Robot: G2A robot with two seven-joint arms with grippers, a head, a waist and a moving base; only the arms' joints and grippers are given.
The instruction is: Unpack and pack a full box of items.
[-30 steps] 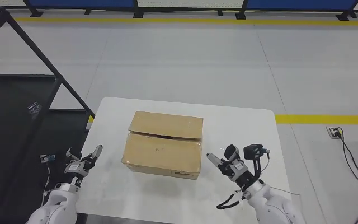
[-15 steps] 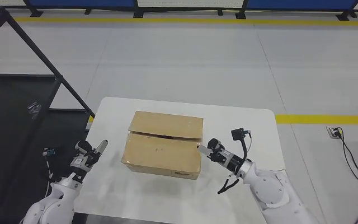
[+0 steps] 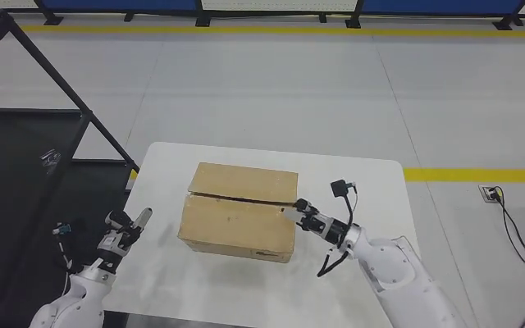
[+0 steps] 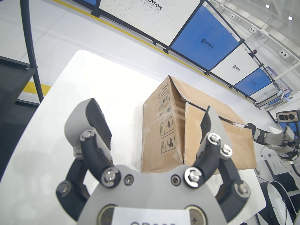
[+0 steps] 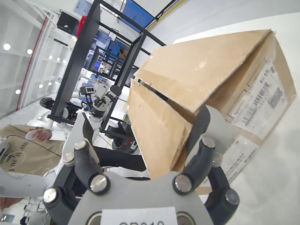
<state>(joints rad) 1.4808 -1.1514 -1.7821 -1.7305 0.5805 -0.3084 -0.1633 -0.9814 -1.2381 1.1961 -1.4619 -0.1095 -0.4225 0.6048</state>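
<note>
There is one cardboard box point(image 3: 238, 217), and its top has two flaps, a far flap point(image 3: 244, 182) and a near flap point(image 3: 221, 228). One end of the box carries two paper labels point(image 5: 260, 94). There is one white bench point(image 3: 361, 184) and one black metal rack point(image 3: 49, 131). There are two grippers, the left gripper point(image 3: 138, 223) and the right gripper point(image 3: 294, 207), each with two fingers point(image 4: 93, 118).

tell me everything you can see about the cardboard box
The cardboard box is brown corrugated board, rectangular, standing flat on the white table. Its two top flaps are folded down with a dark gap along the seam. One end carries printed handling symbols and clear tape, the other white labels. The right gripper, open, straddles the near flap's corner at the seam's end.
</note>
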